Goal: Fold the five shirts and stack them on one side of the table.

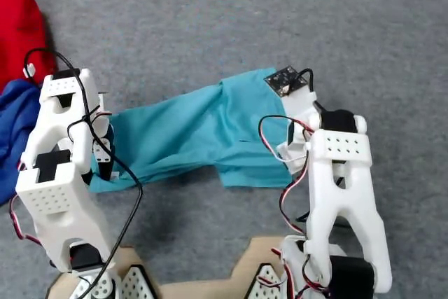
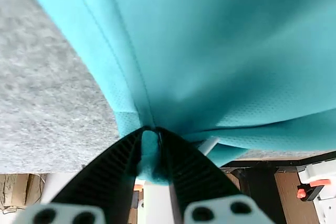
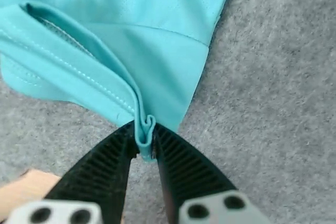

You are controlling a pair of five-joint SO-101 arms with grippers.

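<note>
Stretching across the middle of the grey worktop (image 1: 280, 26), the teal shirt (image 1: 196, 131) runs as a loosely bunched band from one arm to the other. Its wider part lies toward the right arm, and creases run along its length.

The left end effector (image 2: 149, 136) is clamped on the shirt's left end, with a thin fold of cloth beside a seam pinched between its black ribbed fingers (image 2: 118, 166). The right end effector (image 3: 145, 132) is closed on the opposite end, gripping a doubled-over edge where a stitched hem curls up.

Off at the worktop's far left, a red shirt (image 1: 17, 26) sits in a heap. A blue shirt (image 1: 14, 127) lies just beside it, partly behind the left arm. A piece of cardboard (image 1: 210, 286) lies at the near edge between the two arm bases.
</note>
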